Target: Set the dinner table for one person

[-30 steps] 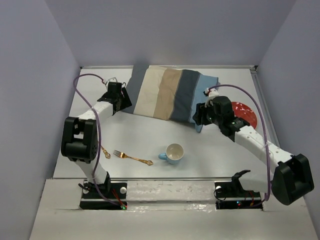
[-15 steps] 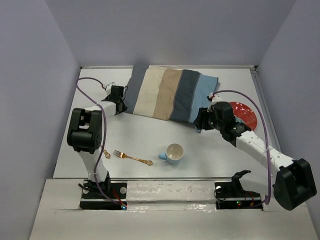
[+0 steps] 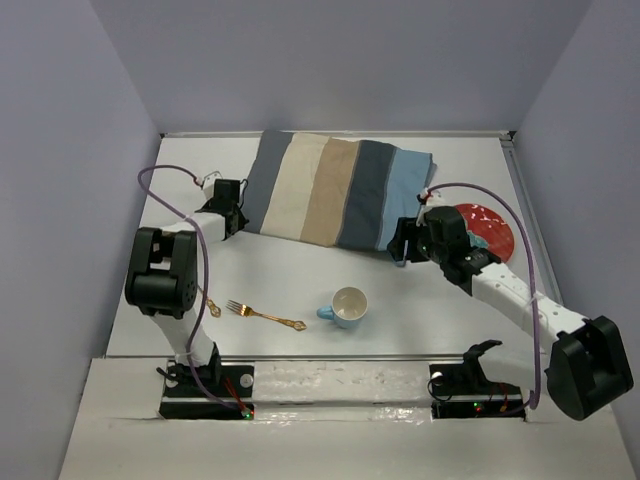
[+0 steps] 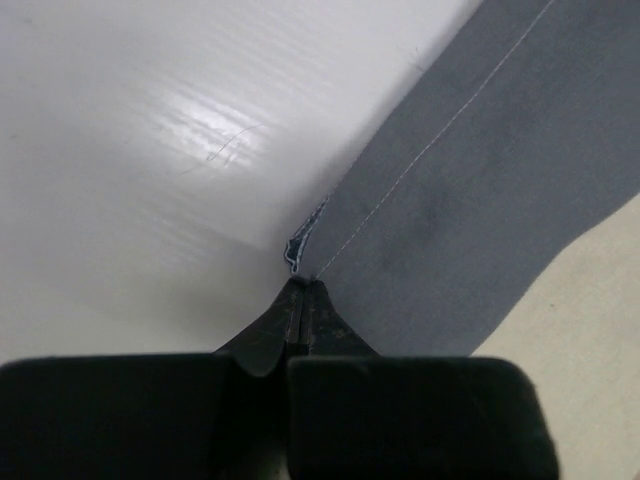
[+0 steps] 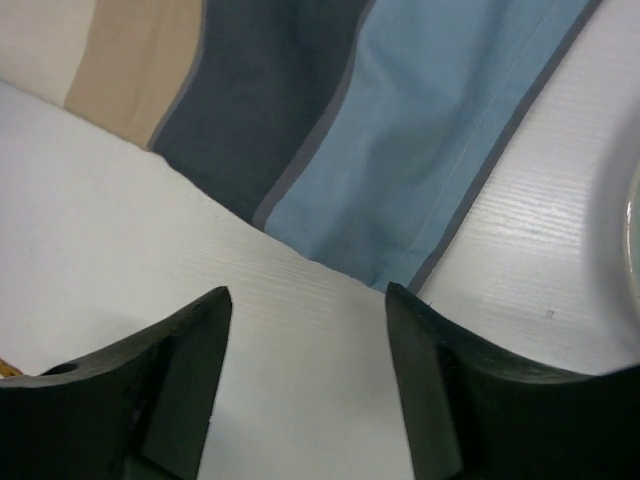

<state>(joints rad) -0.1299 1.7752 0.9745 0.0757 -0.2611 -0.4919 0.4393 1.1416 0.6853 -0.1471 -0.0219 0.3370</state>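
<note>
A white dinner table (image 3: 290, 270) fills the view from above, with two robot arms mounted at its near edge. Close to that edge, left of centre, lies a gold fork (image 3: 264, 315), tines pointing left. Just left of it, a second gold utensil (image 3: 212, 304) is mostly hidden behind the left arm. To the right of the fork, near the middle of the near edge, a light blue mug (image 3: 349, 306) stands upright, its handle to the left.

Farther back on the left, the left gripper (image 4: 302, 296) is pinched closed on the near left corner of a striped cloth mat (image 3: 335, 190). On the right, the right gripper (image 5: 305, 300) hangs with its jaws apart, holding nothing, just above the mat's near right corner. The mat lies spread along the far edge, banded grey, cream, tan, dark blue and light blue from left to right. A red plate (image 3: 494, 232) sits by the right edge, partly hidden behind the right arm.
</note>
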